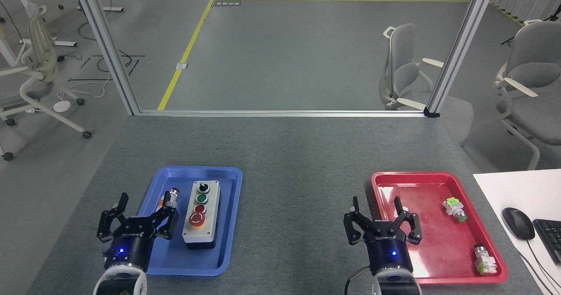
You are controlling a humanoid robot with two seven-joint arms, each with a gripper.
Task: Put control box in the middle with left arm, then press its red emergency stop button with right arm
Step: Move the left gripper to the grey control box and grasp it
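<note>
In the blue tray [230, 225], the left gripper partly hides what may be a small switch [172, 197]; left gripper [142, 209] and right gripper [377, 206] jaws spread, empty.

small switch [168, 200]: lower body hidden behind left gripper [139, 215] fingers | both arms: cut off by bottom edge below the grippers | keyboard [550, 238]: far right of right gripper [380, 218], cropped by right edge | red tray [438, 179]: near-left corner hidden behind right gripper

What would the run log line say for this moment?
stage: not started | oblong light-grey control box: in blue plastic tray | left gripper: open, empty | right gripper: open, empty
</note>
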